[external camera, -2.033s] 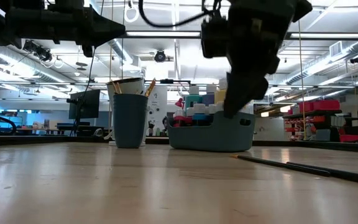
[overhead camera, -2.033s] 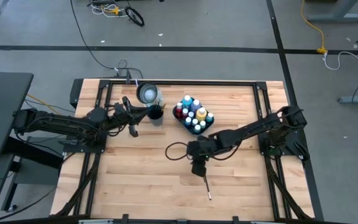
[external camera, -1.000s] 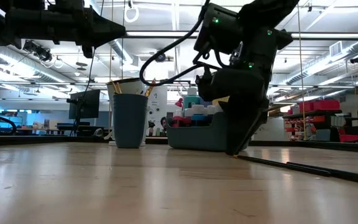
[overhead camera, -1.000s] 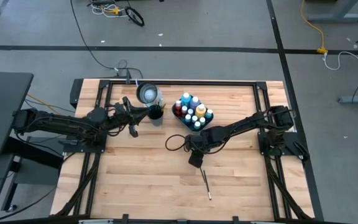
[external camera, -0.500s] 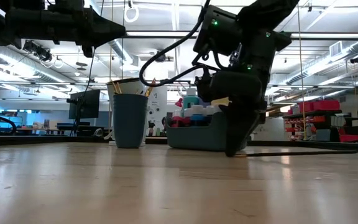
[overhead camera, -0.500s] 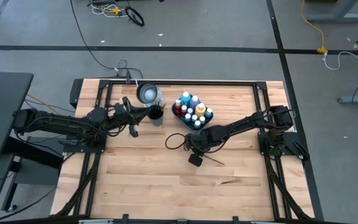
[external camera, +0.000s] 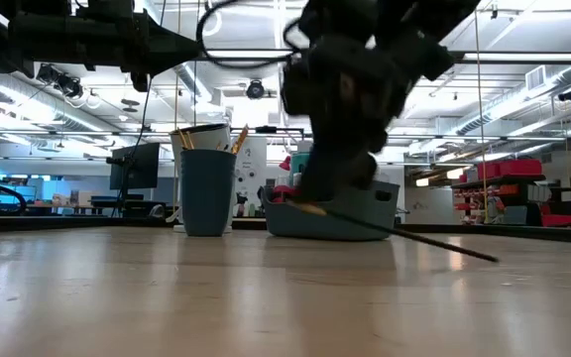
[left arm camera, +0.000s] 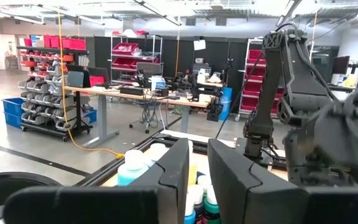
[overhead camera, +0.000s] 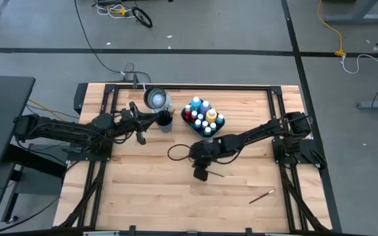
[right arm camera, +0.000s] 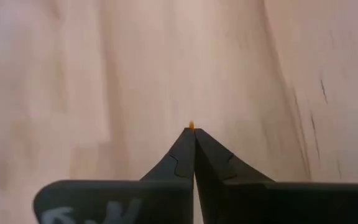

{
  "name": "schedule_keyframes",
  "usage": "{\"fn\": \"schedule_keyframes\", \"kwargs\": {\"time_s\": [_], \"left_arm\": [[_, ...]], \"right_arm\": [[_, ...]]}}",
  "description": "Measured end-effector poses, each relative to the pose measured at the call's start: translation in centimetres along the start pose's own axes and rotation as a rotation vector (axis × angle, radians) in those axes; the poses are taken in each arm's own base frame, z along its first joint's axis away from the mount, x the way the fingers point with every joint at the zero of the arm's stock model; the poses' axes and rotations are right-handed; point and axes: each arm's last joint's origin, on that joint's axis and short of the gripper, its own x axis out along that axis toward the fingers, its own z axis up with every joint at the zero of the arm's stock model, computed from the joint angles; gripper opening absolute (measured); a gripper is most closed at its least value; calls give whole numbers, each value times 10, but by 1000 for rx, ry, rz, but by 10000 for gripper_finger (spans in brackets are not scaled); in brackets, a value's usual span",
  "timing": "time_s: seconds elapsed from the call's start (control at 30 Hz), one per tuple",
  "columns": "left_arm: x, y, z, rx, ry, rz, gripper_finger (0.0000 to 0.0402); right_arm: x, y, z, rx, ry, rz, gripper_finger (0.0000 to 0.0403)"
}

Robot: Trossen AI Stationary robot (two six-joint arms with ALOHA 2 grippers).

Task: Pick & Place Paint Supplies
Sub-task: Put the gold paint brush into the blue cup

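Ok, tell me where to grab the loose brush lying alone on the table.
Grip the loose brush at mid-handle, coming straight down and closing across its width. It lies flat and slanted on bare table, too thin to take from the side.

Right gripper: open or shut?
Shut. In the right wrist view the right gripper's two fingers meet at the tips, with an orange brush tip showing just past them; the high view shows it over the table's middle.
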Motion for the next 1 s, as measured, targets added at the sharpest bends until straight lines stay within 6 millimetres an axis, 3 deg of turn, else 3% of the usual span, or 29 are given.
{"fn": "schedule_keyframes", "kwargs": {"time_s": [0.2,0.5,0.63,0.87,1.0], "left_arm": [[0,0,1,-12,-12,-1,67],[-4,-2,19,32,-170,-57,67],[-7,-1,25,48,-219,-64,67],[-6,-2,18,71,-150,-98,67],[-6,-1,4,223,-2,-66,68]], "right_arm": [[-17,12,27,-196,-266,75,1],[-59,8,70,-393,-741,-164,0],[-73,-3,86,-440,-903,-266,0],[-73,-16,89,-485,-868,-122,0],[-69,-12,84,-485,-816,-63,16]]}}
